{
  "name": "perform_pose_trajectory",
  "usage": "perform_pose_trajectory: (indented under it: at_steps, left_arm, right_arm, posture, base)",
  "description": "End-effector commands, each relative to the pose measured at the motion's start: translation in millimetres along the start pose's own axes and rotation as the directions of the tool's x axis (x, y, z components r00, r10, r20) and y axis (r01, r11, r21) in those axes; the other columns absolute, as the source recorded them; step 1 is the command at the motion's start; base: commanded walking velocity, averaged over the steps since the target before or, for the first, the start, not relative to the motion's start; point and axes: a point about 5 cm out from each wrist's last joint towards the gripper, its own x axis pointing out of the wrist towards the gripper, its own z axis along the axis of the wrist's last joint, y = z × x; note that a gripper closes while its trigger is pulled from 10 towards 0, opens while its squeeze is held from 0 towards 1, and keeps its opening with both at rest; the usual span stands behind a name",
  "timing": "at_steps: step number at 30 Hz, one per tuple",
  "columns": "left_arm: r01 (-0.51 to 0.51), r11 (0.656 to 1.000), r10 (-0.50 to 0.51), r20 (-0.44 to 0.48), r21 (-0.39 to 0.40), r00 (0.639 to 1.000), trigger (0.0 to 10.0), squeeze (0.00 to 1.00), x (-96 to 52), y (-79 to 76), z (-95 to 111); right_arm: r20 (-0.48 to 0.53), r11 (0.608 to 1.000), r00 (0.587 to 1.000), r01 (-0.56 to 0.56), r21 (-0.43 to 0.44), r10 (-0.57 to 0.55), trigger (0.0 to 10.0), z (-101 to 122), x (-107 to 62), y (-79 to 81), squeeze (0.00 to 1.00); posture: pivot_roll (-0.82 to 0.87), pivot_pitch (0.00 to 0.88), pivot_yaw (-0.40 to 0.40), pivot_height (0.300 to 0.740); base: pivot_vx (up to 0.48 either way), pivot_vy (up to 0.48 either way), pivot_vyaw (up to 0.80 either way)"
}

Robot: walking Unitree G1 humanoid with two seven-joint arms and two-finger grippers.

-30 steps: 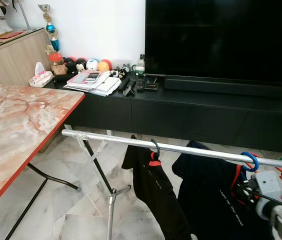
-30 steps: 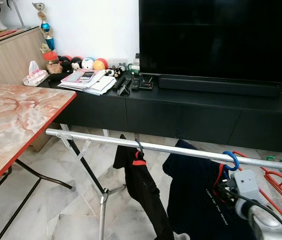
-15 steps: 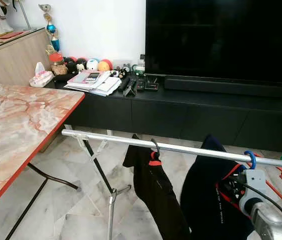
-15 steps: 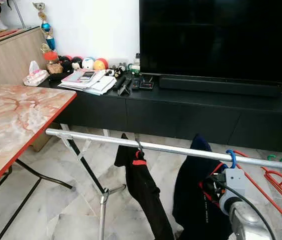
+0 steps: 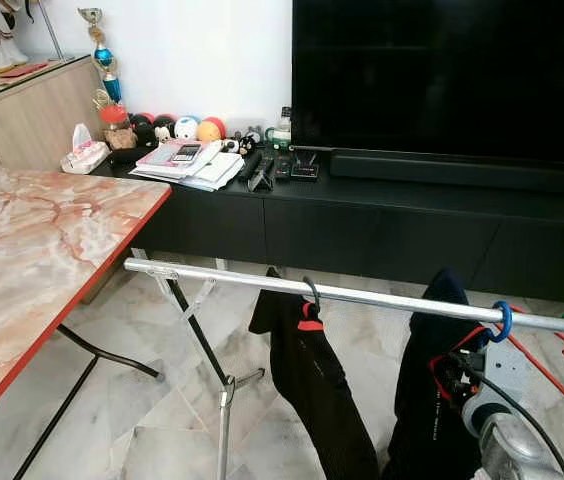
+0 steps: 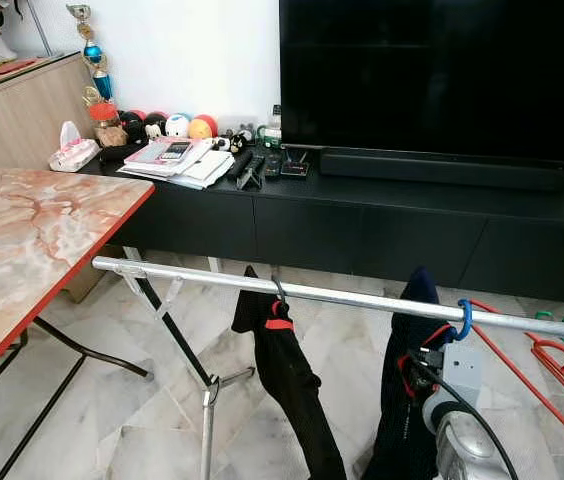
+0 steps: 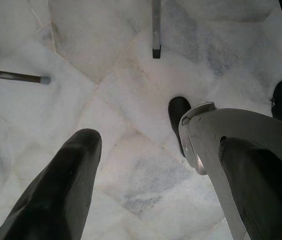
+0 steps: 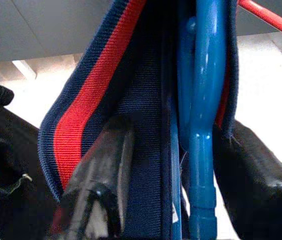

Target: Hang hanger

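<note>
At the rail's [image 5: 382,298] right end, the right pincer [image 8: 181,165] stood open around the blue hanger [image 5: 503,320], hook already over it. Best withdraw only once the shirt [image 5: 432,400] stopped swinging.

We face a silver drying rail [image 5: 362,297] running across a marble-tiled living room. A blue hanger [image 5: 503,322] hooks over it toward four o'clock, carrying a dark navy garment [image 5: 432,390] with red trim, and our right gripper [image 5: 452,372] sits against that garment's collar just under the hook. A black garment [image 5: 312,385] hangs near mid-rail. A marble-patterned table [image 5: 32,250] lies at nine o'clock, a black TV console [image 5: 402,220] at twelve.
</note>
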Motion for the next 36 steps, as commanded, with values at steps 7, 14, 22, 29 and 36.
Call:
perform_pose_trajectory:
  at_steps: [7,14,22,29,36]
  left_arm:
    - [-0.001,1.0,0.001,-0.019,0.014,1.0,10.0,0.0,-0.7,2.5,-3.8]
    - [0.002,1.0,-0.002,-0.019,0.027,1.0,10.0,0.0,-0.8,2.2,-4.3]
    - [0.003,0.999,-0.003,-0.016,0.031,1.0,10.0,0.0,-0.9,1.8,-4.9]
    - [0.005,0.999,-0.005,-0.015,0.032,1.0,10.0,0.0,-1.1,1.5,-5.7]
    - [0.006,0.999,-0.005,-0.016,0.039,1.0,10.0,0.0,-1.3,1.6,-6.5]
  right_arm:
    - [-0.006,1.0,1.0,0.007,0.012,-0.007,0.0,-1.8,-3.9,6.2,0.0]
    - [-0.005,1.0,1.0,0.015,0.007,-0.015,0.0,-4.5,-6.7,10.8,0.0]
    - [-0.009,0.999,0.999,0.04,-0.009,-0.04,0.0,-6.5,-8.8,9.2,0.0]
    - [0.009,0.989,0.991,0.133,-0.065,-0.132,0.0,-8.5,-12.5,-0.6,0.0]
    - [0.184,0.987,0.975,0.142,-0.081,-0.125,0.0,13.3,-16.5,1.3,0.0]
  posture:
    - [0.0,0.0,0.043,0.74]
    - [0.0,0.0,0.043,0.74]
    - [0.0,0.0,0.041,0.74]
    - [-0.01,0.0,0.042,0.74]
    - [-0.01,0.0,0.04,0.74]
  base:
    - [0.0,0.0,0.0]
    - [0.0,0.0,0.0]
    - [0.0,0.0,0.0]
    - [0.0,0.0,0.0]
    - [0.0,0.0,0.0]
